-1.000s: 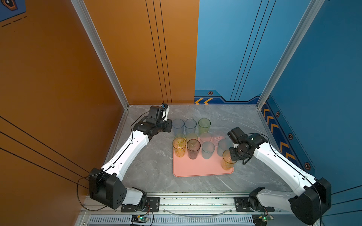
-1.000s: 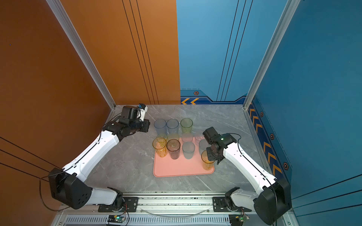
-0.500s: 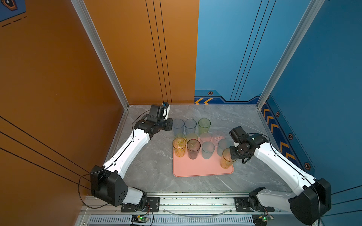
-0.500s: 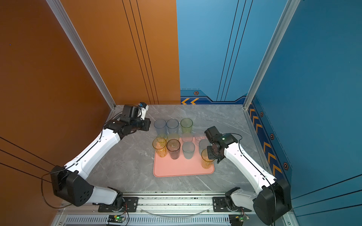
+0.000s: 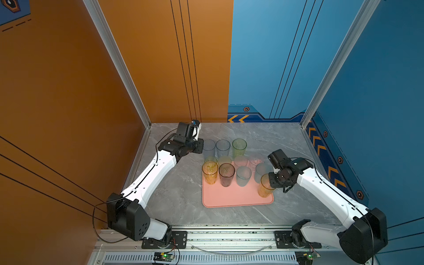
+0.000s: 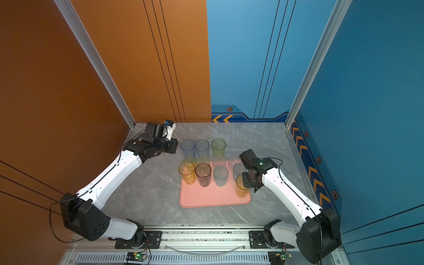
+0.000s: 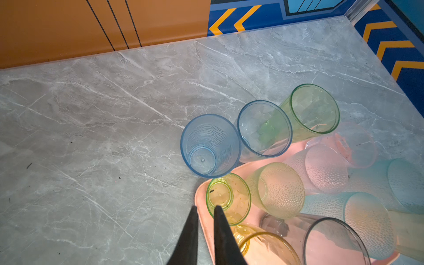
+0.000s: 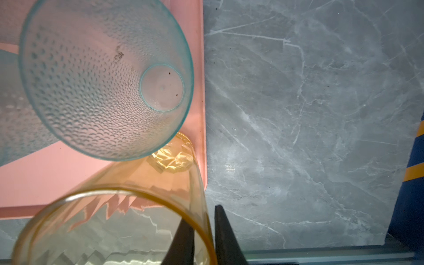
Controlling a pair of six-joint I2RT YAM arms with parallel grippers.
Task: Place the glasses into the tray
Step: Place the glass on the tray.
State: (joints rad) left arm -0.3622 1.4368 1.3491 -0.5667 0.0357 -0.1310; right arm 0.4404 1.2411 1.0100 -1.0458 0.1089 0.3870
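The pink tray (image 5: pixel 236 197) (image 6: pixel 213 197) lies mid-table and holds several glasses. A tall orange glass (image 5: pixel 263 188) (image 8: pixel 137 183) stands upright in its near right corner. My right gripper (image 8: pixel 200 213) (image 5: pixel 273 181) straddles that glass's wall, one finger inside and one outside, jaws parted a little. My left gripper (image 7: pixel 205 207) (image 5: pixel 199 146) hovers over the tray's far left corner beside a small green glass (image 7: pixel 227 197), narrowly open and empty. Two blue glasses (image 5: pixel 209 148) (image 5: pixel 223 146) and a green glass (image 5: pixel 239 146) stand on the table just behind the tray.
Grey marble table (image 5: pixel 174 195) boxed in by an orange wall at the left and back and a blue wall at the right. On the tray, a teal dimpled glass (image 8: pixel 103 80) stands close against the orange glass. A rail (image 5: pixel 229 234) runs along the front edge.
The right gripper's jaws have loosened slightly round the orange glass's wall. The left arm has shifted only a little near the blue glasses.
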